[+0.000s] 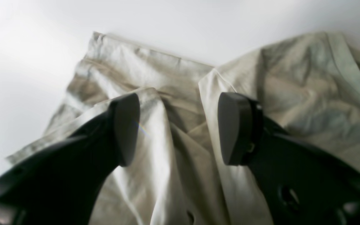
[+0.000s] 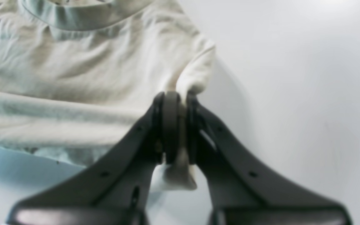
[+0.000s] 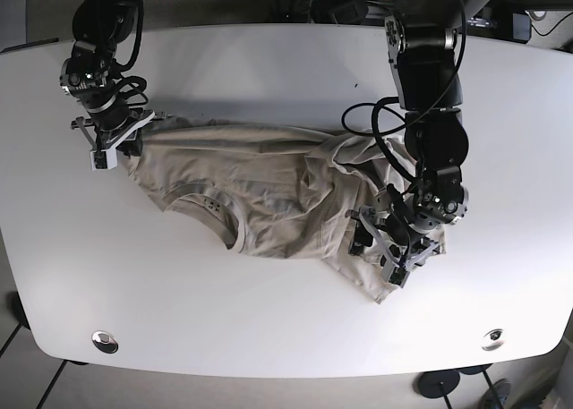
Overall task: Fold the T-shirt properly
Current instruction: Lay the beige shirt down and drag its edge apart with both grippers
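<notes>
Beige T-shirt [image 3: 269,194] crumpled mid-table [image 3: 269,60]. Right gripper [image 2: 180,125] clamped on a sleeve fold near the table's left edge; left gripper [image 1: 178,128] parted over bunched cloth, its base cut off.

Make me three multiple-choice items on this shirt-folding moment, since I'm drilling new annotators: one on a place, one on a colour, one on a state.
1. Where does the T-shirt lie on the table?
A. Spread across the middle
B. Hanging off the near edge
C. Bunched at the far edge

2. What colour is the T-shirt?
A. Navy
B. Beige
C. Red

3. How do the two grippers stand?
A. Both open
B. Left gripper open above the cloth, right gripper shut on a pinch of cloth
C. Both shut on nothing

Answers:
1 A, the base view shows it stretched out between the two arms in mid-table.
2 B, pale beige in all views.
3 B, the left wrist view shows fingers wide apart; the right wrist view shows fabric clamped between closed fingers.
</notes>
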You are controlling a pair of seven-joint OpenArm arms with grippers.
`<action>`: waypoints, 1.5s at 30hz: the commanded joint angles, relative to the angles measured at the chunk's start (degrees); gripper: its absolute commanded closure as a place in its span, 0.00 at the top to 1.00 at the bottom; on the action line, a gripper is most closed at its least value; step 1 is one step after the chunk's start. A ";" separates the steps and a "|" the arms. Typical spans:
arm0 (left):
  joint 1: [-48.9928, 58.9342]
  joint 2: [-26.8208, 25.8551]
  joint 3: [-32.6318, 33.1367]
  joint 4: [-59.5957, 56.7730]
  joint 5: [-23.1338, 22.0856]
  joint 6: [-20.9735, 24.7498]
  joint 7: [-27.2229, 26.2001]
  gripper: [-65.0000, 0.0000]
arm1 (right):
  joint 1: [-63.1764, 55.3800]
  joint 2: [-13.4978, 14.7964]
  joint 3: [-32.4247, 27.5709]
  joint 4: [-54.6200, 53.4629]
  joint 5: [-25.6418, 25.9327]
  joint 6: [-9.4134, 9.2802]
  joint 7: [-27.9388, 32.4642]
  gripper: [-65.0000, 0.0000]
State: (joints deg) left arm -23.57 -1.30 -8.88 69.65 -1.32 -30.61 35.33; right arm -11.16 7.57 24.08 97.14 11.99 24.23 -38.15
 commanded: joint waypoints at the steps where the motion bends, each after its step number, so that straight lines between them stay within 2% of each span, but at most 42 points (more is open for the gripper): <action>1: -3.90 -0.59 0.14 -5.95 -0.83 2.17 -4.61 0.57 | 0.56 -0.58 0.50 1.36 0.36 0.08 1.27 0.03; 4: -6.45 -1.64 0.31 -15.71 -0.83 6.04 -10.67 0.57 | 0.56 -0.85 0.50 1.36 0.36 0.08 1.27 0.03; 7: -8.03 -2.17 0.31 -21.78 -0.74 8.59 -13.66 0.57 | 0.56 -1.02 0.50 1.36 0.36 0.08 1.27 0.03; 13: -9.17 -4.72 7.17 -27.41 -0.92 9.73 -14.72 0.56 | 0.56 -1.02 0.50 1.36 0.36 0.08 1.27 0.03; 14: -9.17 -4.81 7.17 -27.41 -0.92 9.73 -14.72 0.51 | 0.56 -1.02 0.50 1.36 0.36 0.08 1.27 0.03; 15: -9.17 -4.81 6.64 -27.41 -0.92 9.73 -14.72 0.41 | 0.56 -1.02 0.50 1.36 0.36 0.08 1.27 0.03; 16: -9.17 -4.81 6.03 -27.41 -0.92 9.73 -14.80 0.26 | 0.56 -1.02 0.50 1.36 0.36 0.08 1.27 0.03; 17: -9.35 -4.81 5.24 -27.41 -0.92 9.73 -14.80 0.04 | 0.56 -1.02 0.50 1.36 0.36 0.08 1.27 0.03; 18: -9.44 -4.81 4.88 -27.32 -0.92 9.64 -14.80 0.00 | 0.56 -1.02 0.50 1.36 0.36 0.08 1.27 0.03; 20: -9.17 -4.81 3.39 -24.06 -1.10 9.47 -14.80 0.00 | 0.56 -1.02 0.50 1.36 0.36 0.08 1.27 0.03; 22: -7.06 -4.72 0.40 -16.24 -1.10 9.47 -14.28 0.00 | 0.56 -1.02 0.50 1.36 0.36 0.08 1.27 0.03; 24: -4.34 -4.72 0.31 -9.03 -1.10 9.38 -13.31 0.00 | 0.56 -1.02 0.50 1.36 0.36 0.08 1.27 0.03; 27: 1.29 -4.72 -3.55 4.51 -1.27 9.29 -6.45 0.00 | 0.56 -1.02 0.50 1.36 0.36 0.08 1.36 0.03; 29: 5.16 -4.72 -6.90 11.72 -1.27 9.03 -4.17 0.00 | 0.56 -1.02 0.50 1.36 0.36 0.08 1.36 0.03; 32: 11.57 -4.72 -12.87 22.44 -1.27 5.69 -0.39 0.00 | 0.56 -1.02 0.50 1.36 0.36 0.08 1.36 0.03; 35: 19.22 -4.46 -22.72 32.46 -1.27 1.82 5.24 0.00 | 0.56 -1.02 0.50 1.36 0.36 0.08 1.36 0.03; 45: 29.59 -3.93 -37.23 34.48 -1.27 -6.36 6.82 0.00 | 0.21 -1.11 0.58 1.36 0.36 0.08 1.36 0.03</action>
State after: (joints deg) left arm 6.55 -4.36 -46.52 103.09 -2.20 -37.80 43.31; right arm -11.46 5.85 24.34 97.14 12.03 24.27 -38.00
